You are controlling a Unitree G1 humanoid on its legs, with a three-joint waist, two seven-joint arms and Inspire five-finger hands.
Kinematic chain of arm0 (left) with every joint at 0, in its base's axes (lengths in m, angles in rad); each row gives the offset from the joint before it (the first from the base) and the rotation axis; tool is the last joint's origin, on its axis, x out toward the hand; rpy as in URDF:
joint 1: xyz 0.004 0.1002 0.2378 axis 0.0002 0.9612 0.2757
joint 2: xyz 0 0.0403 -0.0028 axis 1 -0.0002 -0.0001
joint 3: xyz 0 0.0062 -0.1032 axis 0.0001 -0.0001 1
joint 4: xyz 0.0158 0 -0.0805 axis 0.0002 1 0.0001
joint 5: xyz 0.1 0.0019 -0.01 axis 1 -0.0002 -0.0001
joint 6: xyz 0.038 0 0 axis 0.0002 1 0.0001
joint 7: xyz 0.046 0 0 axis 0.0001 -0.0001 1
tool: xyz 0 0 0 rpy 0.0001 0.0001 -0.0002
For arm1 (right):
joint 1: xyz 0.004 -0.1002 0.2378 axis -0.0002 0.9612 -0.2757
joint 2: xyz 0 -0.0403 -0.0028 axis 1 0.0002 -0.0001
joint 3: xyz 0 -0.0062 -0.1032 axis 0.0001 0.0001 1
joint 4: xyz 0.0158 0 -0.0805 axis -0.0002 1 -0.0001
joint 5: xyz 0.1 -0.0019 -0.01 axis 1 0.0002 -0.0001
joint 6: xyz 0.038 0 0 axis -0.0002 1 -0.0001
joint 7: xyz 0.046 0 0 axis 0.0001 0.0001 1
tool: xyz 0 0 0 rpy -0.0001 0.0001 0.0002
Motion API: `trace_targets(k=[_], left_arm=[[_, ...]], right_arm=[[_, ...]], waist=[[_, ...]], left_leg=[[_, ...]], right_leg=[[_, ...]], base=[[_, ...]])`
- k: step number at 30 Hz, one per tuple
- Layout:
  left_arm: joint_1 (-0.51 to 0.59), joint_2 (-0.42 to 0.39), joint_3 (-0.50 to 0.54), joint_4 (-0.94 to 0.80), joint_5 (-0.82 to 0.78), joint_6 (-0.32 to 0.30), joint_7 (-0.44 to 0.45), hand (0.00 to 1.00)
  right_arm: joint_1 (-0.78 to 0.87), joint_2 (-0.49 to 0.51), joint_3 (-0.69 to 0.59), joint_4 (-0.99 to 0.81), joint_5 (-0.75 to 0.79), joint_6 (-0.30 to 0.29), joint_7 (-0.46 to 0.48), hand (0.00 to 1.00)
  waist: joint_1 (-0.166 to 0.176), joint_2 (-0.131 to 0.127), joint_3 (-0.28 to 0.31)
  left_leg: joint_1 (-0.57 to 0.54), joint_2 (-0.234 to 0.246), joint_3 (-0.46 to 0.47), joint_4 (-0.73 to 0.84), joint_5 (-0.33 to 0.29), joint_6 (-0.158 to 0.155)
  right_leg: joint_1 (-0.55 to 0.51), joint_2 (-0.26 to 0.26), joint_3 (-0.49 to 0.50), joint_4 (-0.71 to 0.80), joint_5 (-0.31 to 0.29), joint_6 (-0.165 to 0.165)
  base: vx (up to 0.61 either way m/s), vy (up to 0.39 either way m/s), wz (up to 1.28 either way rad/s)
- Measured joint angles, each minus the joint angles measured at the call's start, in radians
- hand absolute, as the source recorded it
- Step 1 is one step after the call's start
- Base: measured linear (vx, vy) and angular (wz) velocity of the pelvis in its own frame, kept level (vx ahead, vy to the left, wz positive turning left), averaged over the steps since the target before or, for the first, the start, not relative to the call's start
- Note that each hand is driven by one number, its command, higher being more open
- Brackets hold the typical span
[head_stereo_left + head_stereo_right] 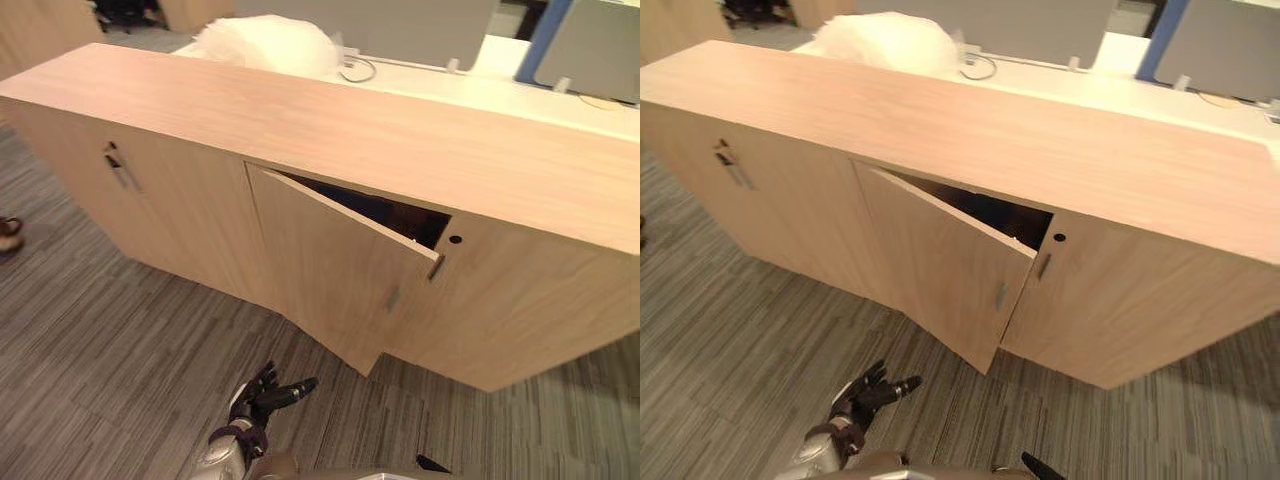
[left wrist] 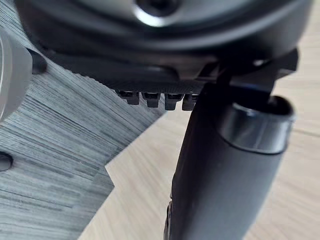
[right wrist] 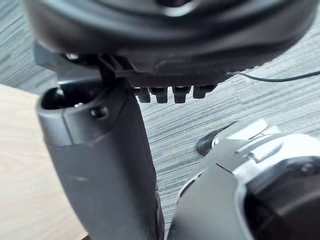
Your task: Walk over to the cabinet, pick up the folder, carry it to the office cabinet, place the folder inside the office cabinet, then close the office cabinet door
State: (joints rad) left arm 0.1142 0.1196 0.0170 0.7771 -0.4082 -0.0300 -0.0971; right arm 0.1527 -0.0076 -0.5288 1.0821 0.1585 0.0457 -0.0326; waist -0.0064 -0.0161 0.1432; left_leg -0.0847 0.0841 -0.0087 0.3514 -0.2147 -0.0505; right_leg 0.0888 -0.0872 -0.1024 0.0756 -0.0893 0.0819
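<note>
Both hands empty and low before the office cabinet, its middle door ajar.

The left hand hangs low over the grey striped carpet with its fingers loosely spread and nothing in them. In its own wrist view the right hand has its thumb straight and likewise holds nothing. The folder is in neither hand. Beyond them the door stands swung partly out from the office cabinet, with its hinged edge on the left and its handle near the free edge. The gap behind it is too dark to tell what lies inside. Past the cabinet top, a white bench carries a fluffy white bundle and a looped cable.
</note>
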Motion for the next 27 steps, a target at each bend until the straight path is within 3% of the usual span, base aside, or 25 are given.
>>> trace_targets(k=[5, 8, 13, 17, 27], left_arm=[[0.004, -0.037, 0.177, 0.204, 0.096, -0.007, 0.055, 1.00], [0.009, -0.072, 0.250, 0.248, 0.145, -0.008, 0.083, 1.00], [0.004, -0.112, 0.338, 0.249, 0.189, -0.031, 0.115, 1.00], [0.035, -0.131, 0.400, 0.251, 0.204, -0.032, 0.125, 1.00], [0.035, -0.113, 0.342, 0.269, 0.242, -0.035, 0.140, 1.00]], right_arm=[[0.028, 0.019, 0.002, -0.046, 0.000, 0.007, 0.002, 1.00], [0.018, 0.017, 0.002, -0.051, 0.000, 0.006, 0.000, 1.00], [0.035, 0.019, -0.001, -0.047, 0.002, 0.005, -0.002, 1.00], [0.040, 0.029, -0.051, -0.028, 0.026, -0.004, -0.006, 1.00], [0.029, 0.020, -0.074, 0.029, 0.040, -0.009, -0.023, 1.00]], waist=[[0.002, -0.013, -0.042], [0.004, -0.001, -0.043], [0.002, -0.003, -0.061], [0.001, 0.007, -0.086], [0.005, -0.003, -0.117]], left_leg=[[0.110, -0.012, 0.145, -0.101, 0.010, 0.016], [0.154, -0.021, 0.218, -0.157, 0.033, 0.023], [0.156, -0.054, 0.214, -0.205, 0.072, 0.030], [0.179, -0.048, 0.181, -0.297, 0.132, 0.027], [0.215, -0.021, 0.170, -0.357, 0.157, 0.005]], right_leg=[[-0.026, -0.036, 0.121, 0.029, 0.006, 0.012], [-0.118, -0.046, 0.124, 0.179, -0.018, 0.026], [-0.133, -0.080, 0.042, 0.165, -0.025, 0.032], [-0.082, -0.063, -0.014, 0.054, 0.022, 0.021], [0.003, -0.012, -0.030, -0.104, 0.095, -0.001]], base=[[0.02, 0.119, -0.84], [-0.01, 0.057, -0.62], [-0.03, -0.007, 0.03], [-0.03, -0.065, 0.25], [0.01, -0.044, 0.01]])
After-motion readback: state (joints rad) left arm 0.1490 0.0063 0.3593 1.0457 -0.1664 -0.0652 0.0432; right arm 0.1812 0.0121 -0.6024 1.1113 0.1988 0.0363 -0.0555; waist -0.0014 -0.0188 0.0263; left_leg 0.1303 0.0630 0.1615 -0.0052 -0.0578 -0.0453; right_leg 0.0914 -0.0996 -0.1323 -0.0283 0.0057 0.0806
